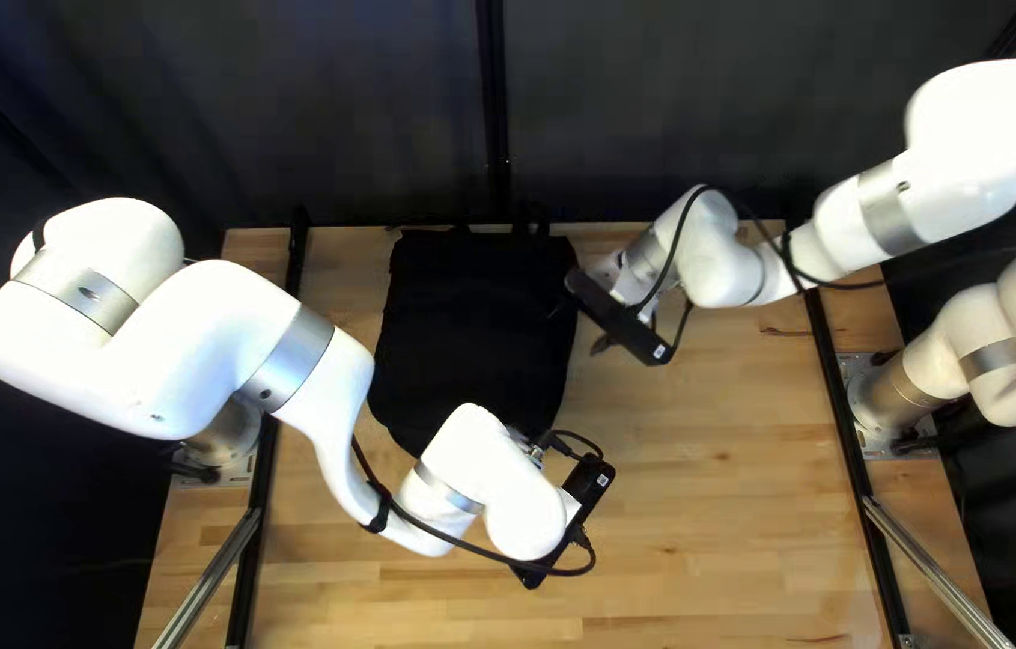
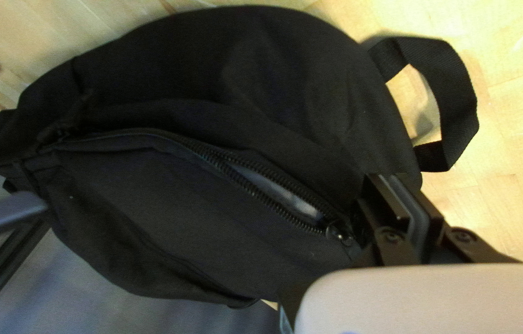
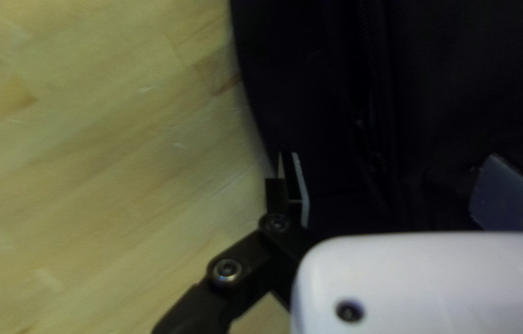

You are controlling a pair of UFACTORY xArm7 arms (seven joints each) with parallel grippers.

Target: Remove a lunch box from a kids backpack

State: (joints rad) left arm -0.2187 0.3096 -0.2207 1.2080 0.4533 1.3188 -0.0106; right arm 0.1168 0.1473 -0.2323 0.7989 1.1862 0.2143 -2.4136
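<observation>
The black backpack [image 1: 478, 325] lies flat on the table in the top left view. My left gripper [image 1: 568, 517] is over its near end, fingers hidden there; my right gripper [image 1: 622, 319] is by its right side. In the left wrist view the backpack [image 2: 212, 80] has a partly parted zipper, with something pale grey [image 2: 280, 195] in the gap. My left gripper [image 2: 400, 207] is shut beside the zipper slider [image 2: 338, 233]; whether it holds the pull tab cannot be told. In the right wrist view my right gripper [image 3: 391, 188] stands open over the backpack's edge [image 3: 317, 124]. No lunch box is recognisable.
A webbing loop [image 2: 459, 105] sticks out from the backpack's end near my left gripper. Bare wooden table [image 1: 712, 481] lies to the right of the backpack. Black rails run along both table sides, and a dark curtain [image 1: 328, 108] hangs behind.
</observation>
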